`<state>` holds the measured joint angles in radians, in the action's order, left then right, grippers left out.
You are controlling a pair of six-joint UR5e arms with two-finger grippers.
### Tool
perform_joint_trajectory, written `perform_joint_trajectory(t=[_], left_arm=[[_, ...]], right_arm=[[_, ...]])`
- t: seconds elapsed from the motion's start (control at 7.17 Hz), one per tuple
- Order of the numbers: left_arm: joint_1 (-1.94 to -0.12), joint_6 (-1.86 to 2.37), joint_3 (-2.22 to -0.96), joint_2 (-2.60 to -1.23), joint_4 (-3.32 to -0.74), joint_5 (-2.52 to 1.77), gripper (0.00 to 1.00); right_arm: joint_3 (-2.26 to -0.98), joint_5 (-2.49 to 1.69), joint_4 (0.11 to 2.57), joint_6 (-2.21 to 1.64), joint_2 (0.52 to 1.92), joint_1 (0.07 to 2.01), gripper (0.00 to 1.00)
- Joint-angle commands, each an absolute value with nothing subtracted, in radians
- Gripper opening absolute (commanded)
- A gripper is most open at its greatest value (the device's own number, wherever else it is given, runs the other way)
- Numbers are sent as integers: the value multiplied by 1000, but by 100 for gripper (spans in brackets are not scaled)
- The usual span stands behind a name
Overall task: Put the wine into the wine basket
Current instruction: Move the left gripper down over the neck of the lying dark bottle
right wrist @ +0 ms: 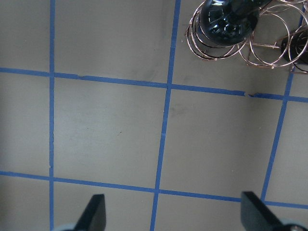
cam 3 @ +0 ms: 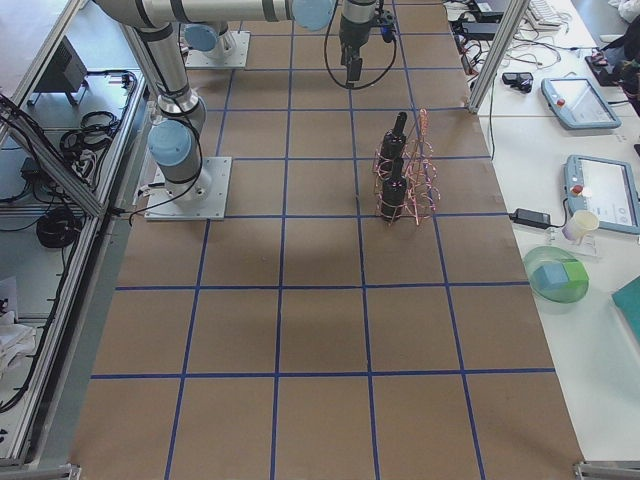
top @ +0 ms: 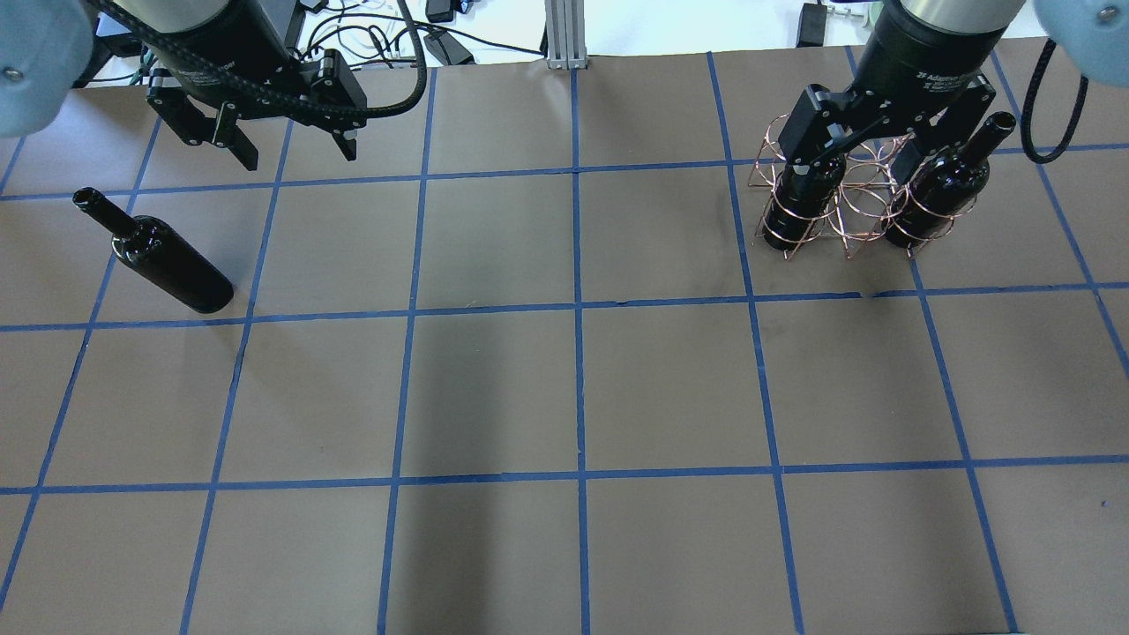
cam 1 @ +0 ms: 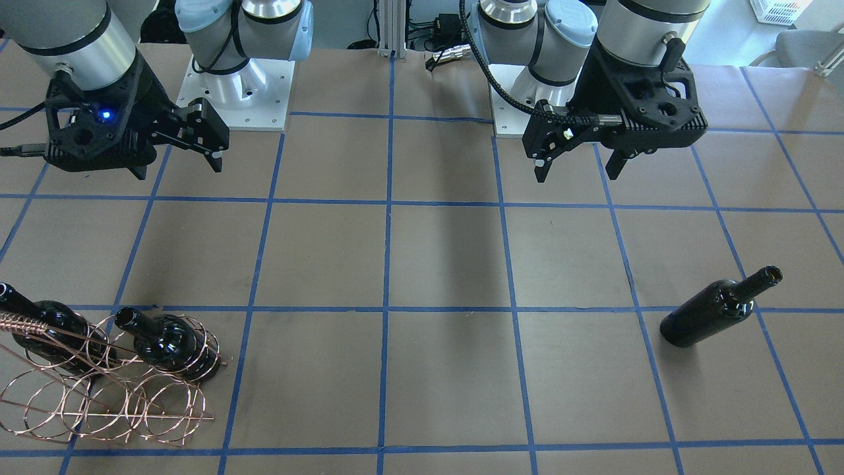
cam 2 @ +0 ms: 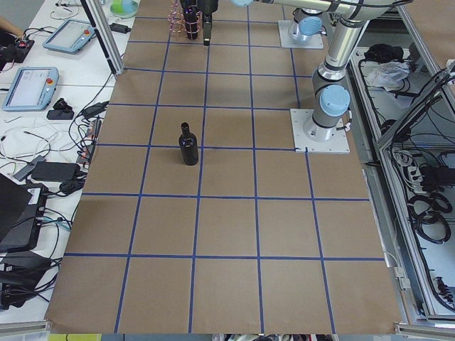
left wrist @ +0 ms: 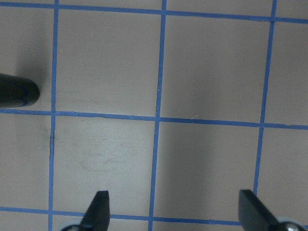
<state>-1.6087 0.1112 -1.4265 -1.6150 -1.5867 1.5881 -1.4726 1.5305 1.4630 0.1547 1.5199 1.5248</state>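
One wine bottle (top: pixel 163 260) lies on its side on the table at the robot's left, also seen in the front view (cam 1: pixel 715 310); its base shows at the left edge of the left wrist view (left wrist: pixel 17 91). My left gripper (top: pixel 295 150) hangs open and empty above the table, beyond the bottle and apart from it. The copper wire wine basket (top: pixel 860 207) stands at the far right with two other bottles (top: pixel 798 207) (top: pixel 939 190) in its rings. My right gripper (top: pixel 860 154) is open and empty, raised near the basket. Its wrist view shows two racked bottles (right wrist: pixel 224 21).
The table is brown paper with a blue tape grid (top: pixel 578 304). The two arm bases (cam 1: pixel 237 86) (cam 1: pixel 527 86) stand at the robot's side. Tablets and cables lie on side benches off the table (cam 2: pixel 43 85).
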Motion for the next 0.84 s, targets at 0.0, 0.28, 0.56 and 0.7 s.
perform_joint_trajectory(t=[0.0,0.28,0.56,0.7], left_arm=[[-1608,109,-1428,-1614,-1588,1588,96],[-1603,63,-1448,-1597,-1598,1600,99],[-1560,-23,-1479,-1591,-1579,1582,100],[-1478,-184,-1476,-1589,-1580,1572,100]], right_arm=[[-1473,1534,1468,155,1519,1525,100],[-1473,1531,1470,155,1517,1525,100],[-1474,1531,1468,153,1517,1525,100],[-1474,1529,1468,153,1517,1525,100]])
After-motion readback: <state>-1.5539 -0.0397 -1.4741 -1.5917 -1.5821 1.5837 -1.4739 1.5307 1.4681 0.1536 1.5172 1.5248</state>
